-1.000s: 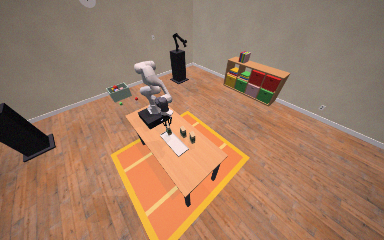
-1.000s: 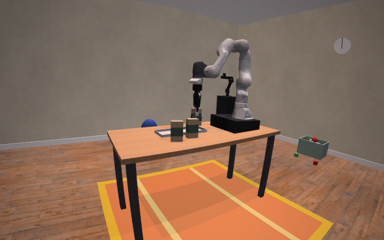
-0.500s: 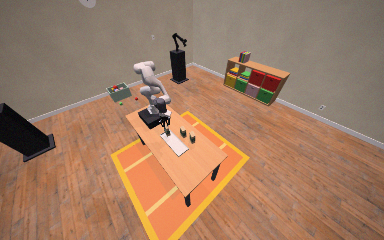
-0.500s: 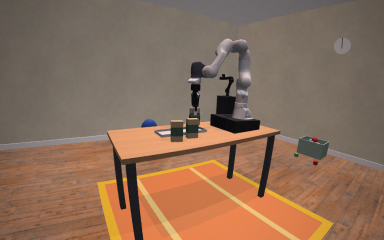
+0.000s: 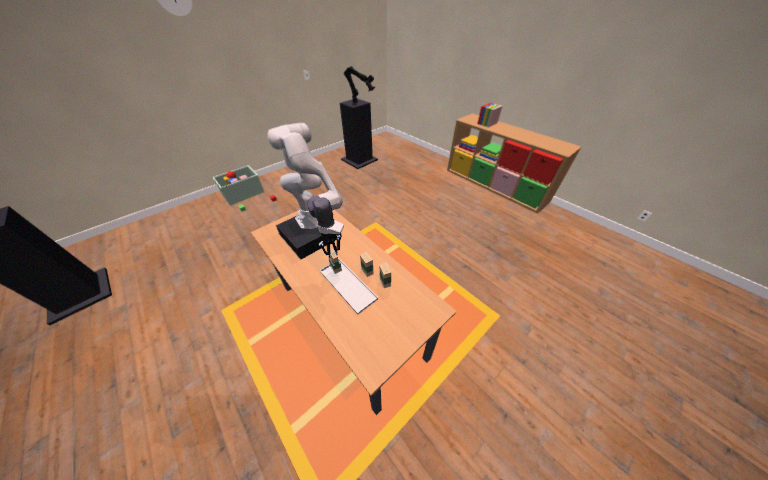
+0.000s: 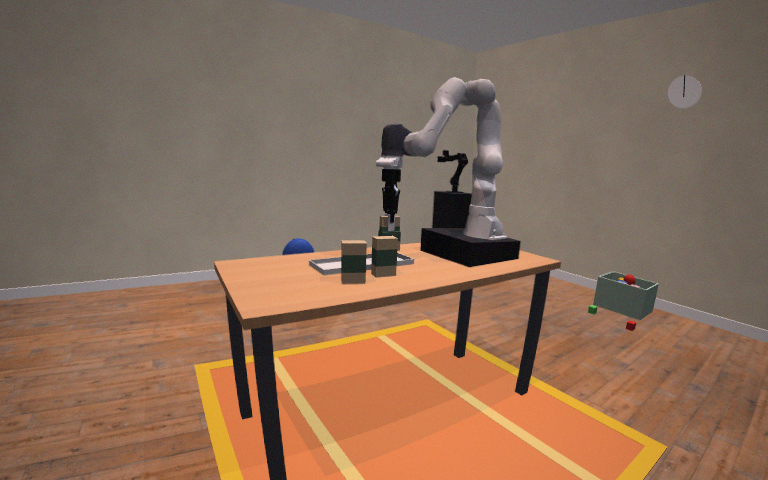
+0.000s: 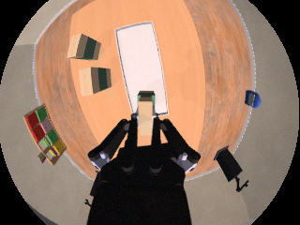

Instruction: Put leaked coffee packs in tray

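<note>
My gripper [image 5: 334, 253] [image 6: 390, 216] [image 7: 145, 110] is shut on a coffee pack [image 5: 335, 261] [image 6: 389, 227] [image 7: 145, 112], tan with a dark green band. It holds the pack upright, lifted over the near end of the white tray [image 5: 353, 289] [image 6: 325, 264] [image 7: 141, 56]. Two more packs stand on the table beside the tray: one [image 5: 366, 262] [image 6: 384, 255] [image 7: 96, 81] nearer the arm's base, the other [image 5: 385, 273] [image 6: 353, 260] [image 7: 82, 47] farther out.
The wooden table [image 5: 390, 333] [image 6: 283, 288] carries the arm's black base [image 5: 297, 234] [image 6: 470, 247]. On the floor are a green bin of toys [image 5: 237, 183] [image 6: 625, 293], a blue ball [image 6: 297, 246], a shelf unit [image 5: 512, 161] and a black pedestal with a small arm [image 5: 356, 133].
</note>
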You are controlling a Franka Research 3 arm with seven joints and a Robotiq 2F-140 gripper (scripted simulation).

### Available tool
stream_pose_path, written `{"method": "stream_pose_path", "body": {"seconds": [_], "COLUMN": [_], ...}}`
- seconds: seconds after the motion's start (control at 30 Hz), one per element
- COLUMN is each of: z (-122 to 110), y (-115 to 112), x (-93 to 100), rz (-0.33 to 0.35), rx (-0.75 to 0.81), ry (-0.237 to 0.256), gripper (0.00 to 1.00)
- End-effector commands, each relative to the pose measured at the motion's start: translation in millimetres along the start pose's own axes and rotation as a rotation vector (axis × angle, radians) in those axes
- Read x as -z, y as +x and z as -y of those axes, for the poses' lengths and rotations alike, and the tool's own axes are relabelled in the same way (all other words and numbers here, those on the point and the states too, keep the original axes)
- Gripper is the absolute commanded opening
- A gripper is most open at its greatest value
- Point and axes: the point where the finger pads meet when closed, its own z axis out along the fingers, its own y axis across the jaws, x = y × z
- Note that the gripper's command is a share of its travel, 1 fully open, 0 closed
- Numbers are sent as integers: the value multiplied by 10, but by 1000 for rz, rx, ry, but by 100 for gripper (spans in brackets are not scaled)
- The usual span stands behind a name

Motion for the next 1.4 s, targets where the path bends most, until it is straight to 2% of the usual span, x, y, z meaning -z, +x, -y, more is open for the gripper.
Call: {"method": "stream_pose_path", "body": {"seconds": [0.0,0.47,0.73,1.37], "z": [-23,-24,-24,-24], "y": [27,29,30,30], "x": [-5,-304,-404,-438], "rz": [-6,-6,-6,-6], "rx": [8,8,8,8], "ry": [-1,-1,-1,-1], "gripper": [23,23,23,23]}}
